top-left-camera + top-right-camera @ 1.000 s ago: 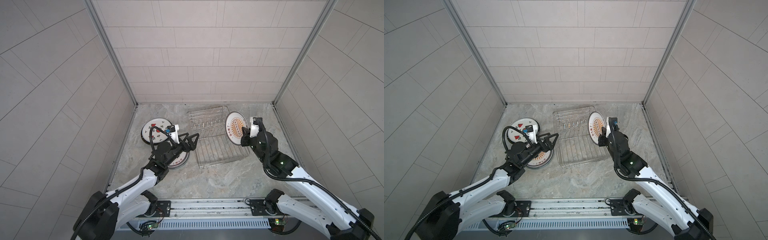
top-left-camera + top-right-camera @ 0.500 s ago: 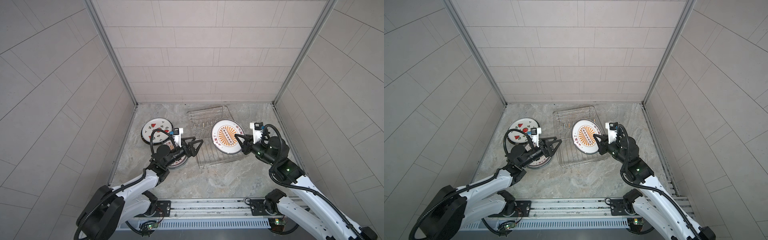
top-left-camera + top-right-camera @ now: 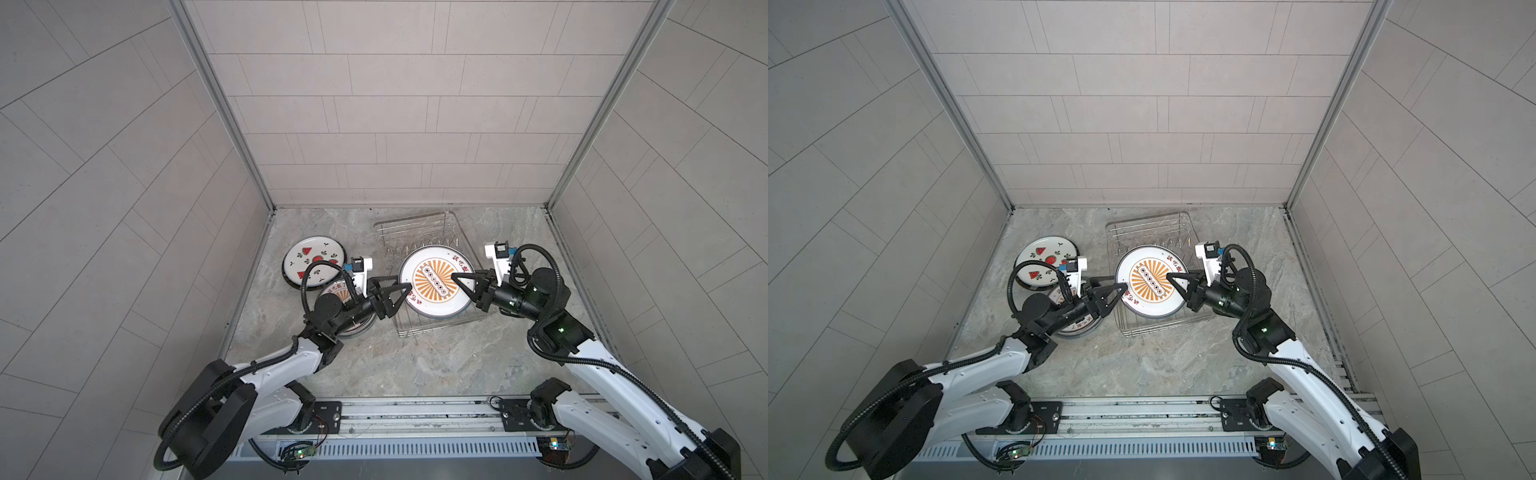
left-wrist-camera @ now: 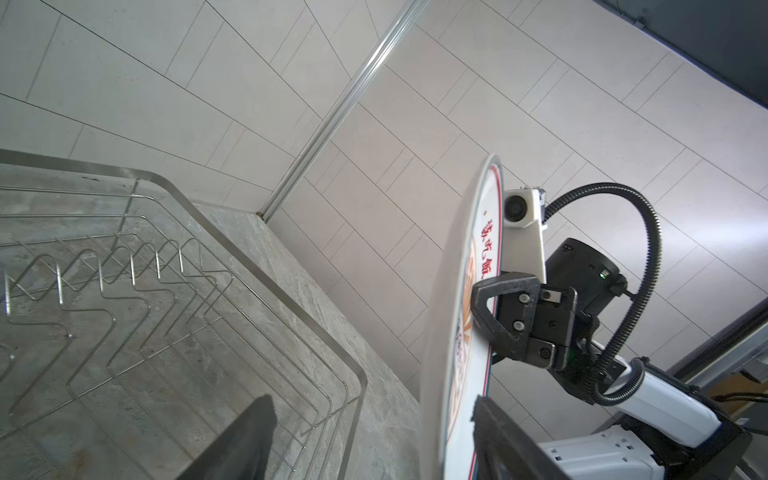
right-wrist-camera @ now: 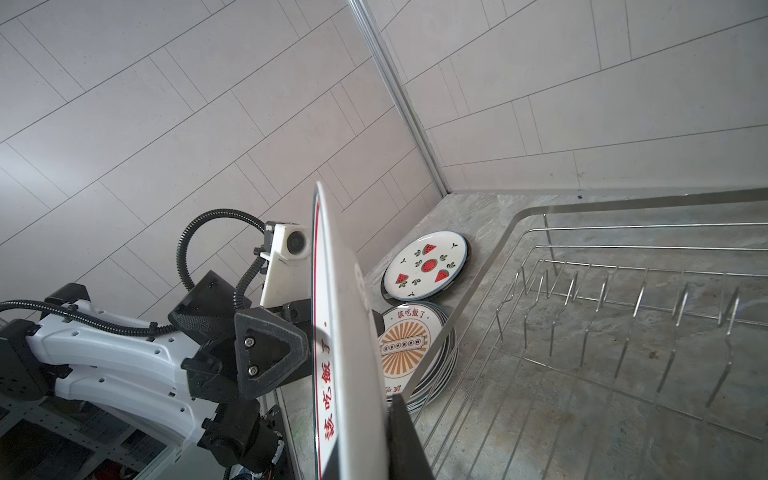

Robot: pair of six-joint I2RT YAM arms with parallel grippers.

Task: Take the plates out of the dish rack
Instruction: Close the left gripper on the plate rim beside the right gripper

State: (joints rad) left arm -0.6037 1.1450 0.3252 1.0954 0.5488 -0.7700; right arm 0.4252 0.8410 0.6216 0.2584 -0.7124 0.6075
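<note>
Plate: round white sunburst plate [image 3: 432, 282] with red characters, held tilted in the air above the near half of the silver wire dish rack [image 3: 419, 237].
Right gripper [image 3: 461, 282]: clamped tight on the plate's rim at the rack's right side.
Left gripper [image 3: 400, 296]: jaws apart, straddling the plate's opposite rim.
Left of rack: round white watermelon plate [image 3: 313, 259] lying flat, stack of sunburst plates [image 3: 337, 289] just beside it.

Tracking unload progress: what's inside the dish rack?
No plates inside the dish rack: bare prongs and wire floor in both wrist views. The sunburst plate, held by the right gripper, covers part of the floor in both top views.
</note>
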